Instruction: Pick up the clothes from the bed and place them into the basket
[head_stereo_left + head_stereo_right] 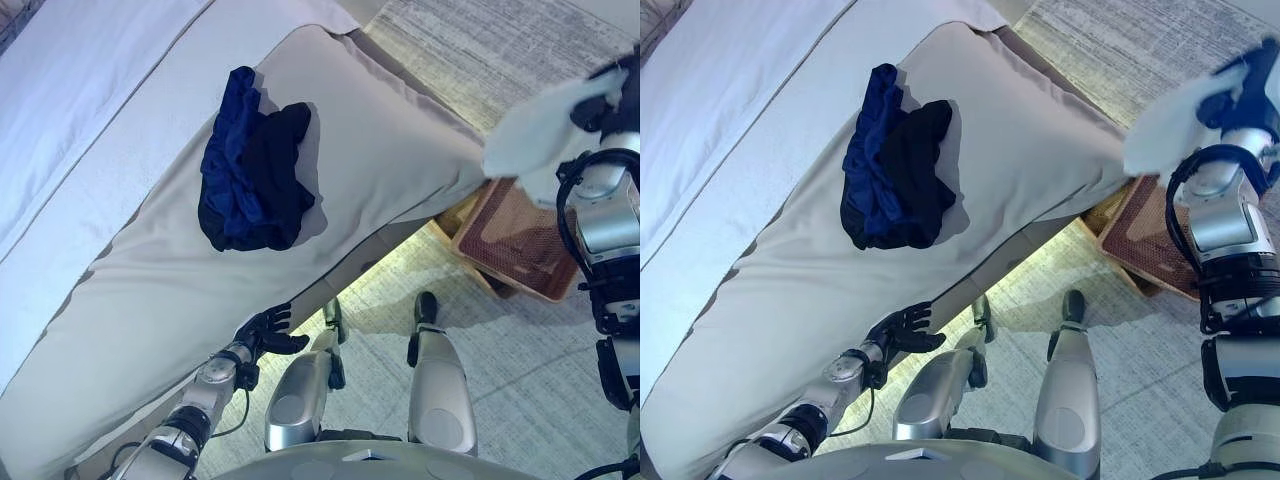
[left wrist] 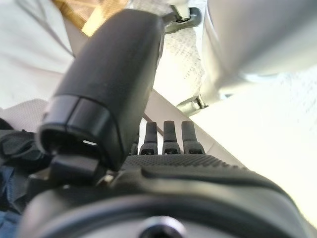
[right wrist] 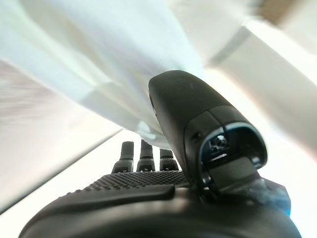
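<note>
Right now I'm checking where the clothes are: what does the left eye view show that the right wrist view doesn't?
Of these two views, only the left eye view shows the dark blue clothes lying on the bed, the basket on the floor, and the left hand open at the bed's edge. Only the right wrist view shows the right hand's thumb clearly against the white garment. Both show that garment raised.

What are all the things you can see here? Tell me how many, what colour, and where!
Crumpled dark blue and black clothes: one pile, on the beige bed cover.
Beige bed cover: one, over the bed, beside white sheets.
White cloth garment: one, held up above the basket.
Brown woven basket: one, on the floor beside the bed.
Grey patterned rug: one, on the floor.
Left hand: dark, open, at the bed edge.
Right hand: dark, pinching the white garment.
</note>
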